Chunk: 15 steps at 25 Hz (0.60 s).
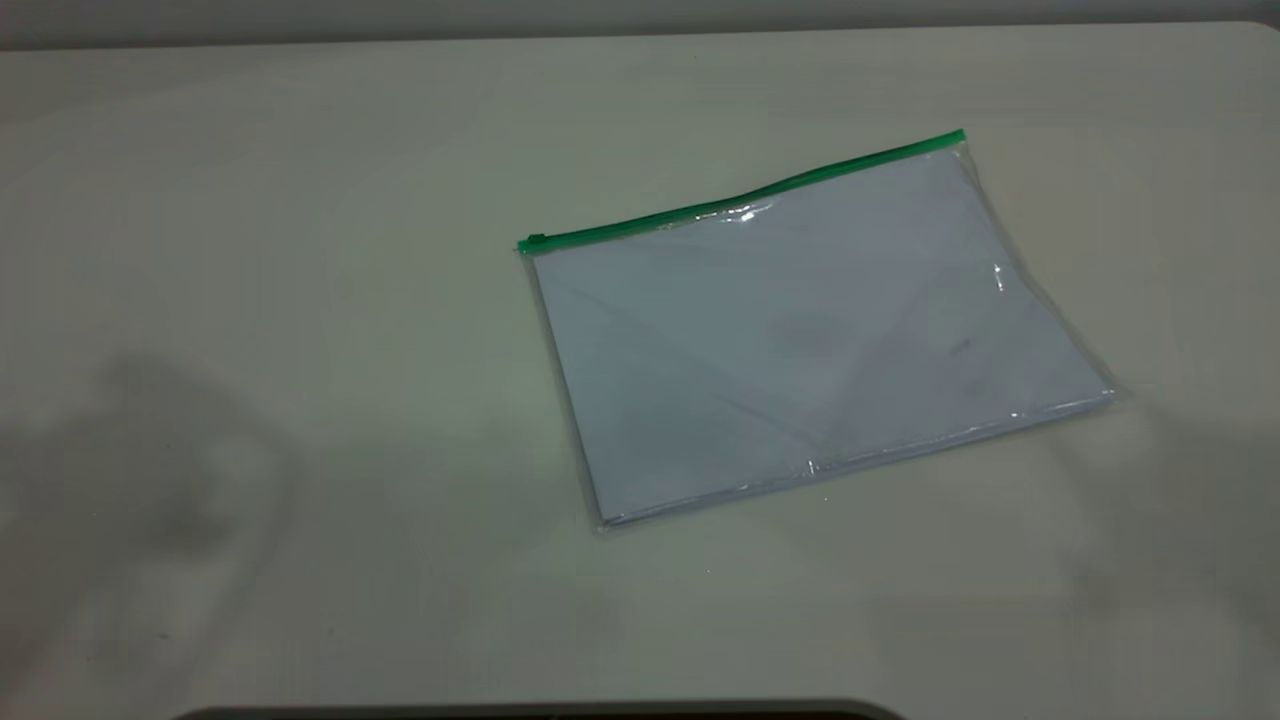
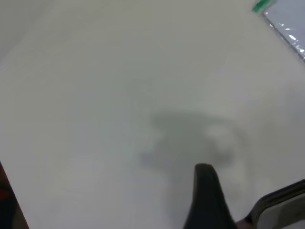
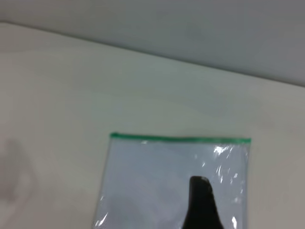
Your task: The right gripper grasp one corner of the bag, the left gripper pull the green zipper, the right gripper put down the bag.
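Observation:
The bag (image 1: 810,340) lies flat on the table, a clear pouch with white sheets inside. The green zipper (image 1: 740,195) runs along its far long edge, with the slider tab (image 1: 533,241) at the left end. Neither gripper appears in the exterior view. In the right wrist view my right gripper (image 3: 200,205) shows as a black wedge hovering over the bag (image 3: 157,181), short of the green zipper (image 3: 181,139). My left gripper (image 2: 252,183) stands open over bare table, holding nothing. A corner of the bag (image 2: 288,26) and the zipper's end (image 2: 260,5) lie well away from it.
The pale table (image 1: 300,300) stretches wide on the bag's left and in front of it. Soft arm shadows fall at the near left (image 1: 150,480) and near right. A dark rim (image 1: 540,712) lines the near edge, and a grey wall (image 3: 190,28) stands behind the table.

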Each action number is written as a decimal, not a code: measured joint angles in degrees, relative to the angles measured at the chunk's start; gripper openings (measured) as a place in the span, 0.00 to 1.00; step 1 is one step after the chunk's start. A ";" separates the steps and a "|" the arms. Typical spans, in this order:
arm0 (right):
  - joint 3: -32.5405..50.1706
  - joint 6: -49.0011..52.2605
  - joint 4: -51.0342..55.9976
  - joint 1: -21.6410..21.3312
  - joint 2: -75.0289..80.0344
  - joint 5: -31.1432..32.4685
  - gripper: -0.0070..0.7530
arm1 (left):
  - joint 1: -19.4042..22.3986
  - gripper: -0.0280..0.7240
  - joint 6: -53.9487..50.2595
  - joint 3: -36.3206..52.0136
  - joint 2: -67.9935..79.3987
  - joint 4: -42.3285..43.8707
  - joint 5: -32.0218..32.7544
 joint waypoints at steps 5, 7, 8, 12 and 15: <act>3.97 2.13 -0.58 0.00 -9.57 6.25 0.78 | 0.00 0.80 -7.12 0.06 -3.66 -0.57 0.57; 8.29 2.46 -0.58 0.00 -13.25 7.09 0.78 | 0.00 0.80 -8.93 0.48 -4.54 -0.93 0.57; 11.56 2.46 -0.64 0.00 -16.00 7.25 0.78 | 0.00 0.80 -9.62 1.34 -5.20 -0.93 0.57; 22.33 2.48 -0.75 0.00 -25.67 7.77 0.78 | 0.00 0.80 -10.63 6.67 -9.33 -1.07 0.57; 28.09 2.53 -0.86 0.00 -33.17 8.19 0.78 | 0.00 0.80 -11.57 12.99 -14.61 -1.11 0.57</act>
